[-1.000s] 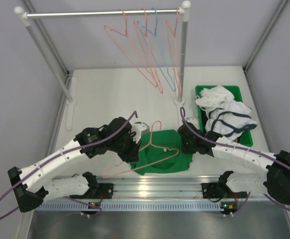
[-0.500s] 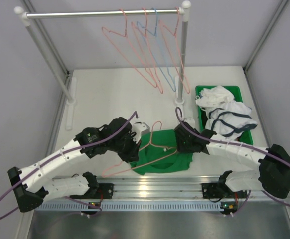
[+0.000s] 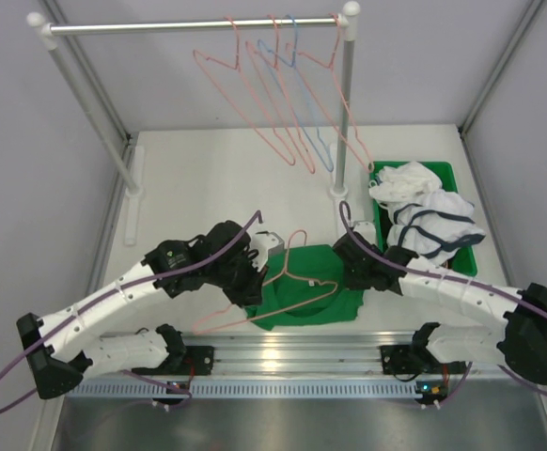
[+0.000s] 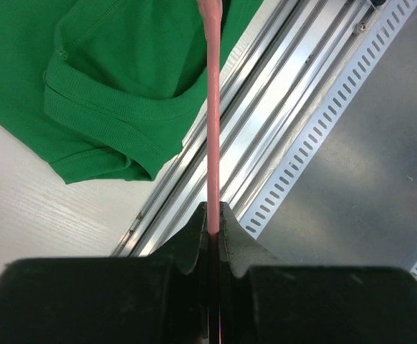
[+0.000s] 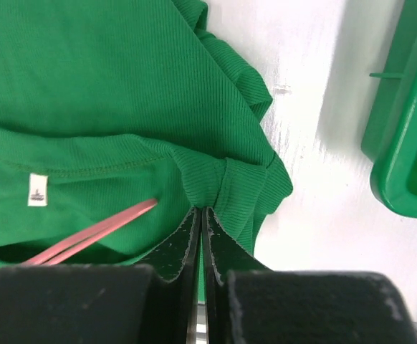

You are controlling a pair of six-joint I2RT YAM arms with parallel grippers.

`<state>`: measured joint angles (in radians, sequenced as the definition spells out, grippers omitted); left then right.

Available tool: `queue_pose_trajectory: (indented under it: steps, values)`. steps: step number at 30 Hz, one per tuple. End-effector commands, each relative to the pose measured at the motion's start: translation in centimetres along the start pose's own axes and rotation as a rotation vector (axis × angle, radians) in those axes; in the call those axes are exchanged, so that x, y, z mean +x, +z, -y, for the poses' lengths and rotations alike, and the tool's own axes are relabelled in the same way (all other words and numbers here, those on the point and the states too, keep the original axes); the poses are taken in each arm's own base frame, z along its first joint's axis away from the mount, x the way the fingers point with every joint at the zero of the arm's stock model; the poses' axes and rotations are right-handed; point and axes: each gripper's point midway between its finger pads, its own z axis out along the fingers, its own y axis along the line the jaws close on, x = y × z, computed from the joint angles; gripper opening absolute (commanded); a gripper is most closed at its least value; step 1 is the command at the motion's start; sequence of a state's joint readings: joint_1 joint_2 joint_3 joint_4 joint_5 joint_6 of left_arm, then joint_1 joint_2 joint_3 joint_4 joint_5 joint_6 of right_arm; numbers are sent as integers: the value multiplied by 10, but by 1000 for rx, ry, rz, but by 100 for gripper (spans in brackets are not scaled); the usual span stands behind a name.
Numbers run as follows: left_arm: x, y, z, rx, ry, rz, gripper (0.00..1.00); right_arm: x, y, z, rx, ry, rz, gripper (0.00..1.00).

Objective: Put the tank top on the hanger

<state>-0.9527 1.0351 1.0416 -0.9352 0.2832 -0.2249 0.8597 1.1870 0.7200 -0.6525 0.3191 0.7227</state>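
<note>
Right tool (image 5: 200, 213) slightly back rightward.

Hanger (image 4: 212, 107) across tank top (image 3: 313, 297), perhaps partly inside; bin (image 3: 443, 167) rightward.

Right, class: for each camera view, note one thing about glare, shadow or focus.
Top external: glare streaks the metal rail at the near edge. Left wrist: the left pincer is near-black and soft, the hanger clearer. Right wrist: tank top ribbing is crisp; the green bin shadows the table.
</note>
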Motion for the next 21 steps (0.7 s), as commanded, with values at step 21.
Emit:
queue_pose_trajectory:
  steps: [21]
  values:
    - [-56,24,26,173,134,255,0,-54,-92,-28,-262,56,197,0]
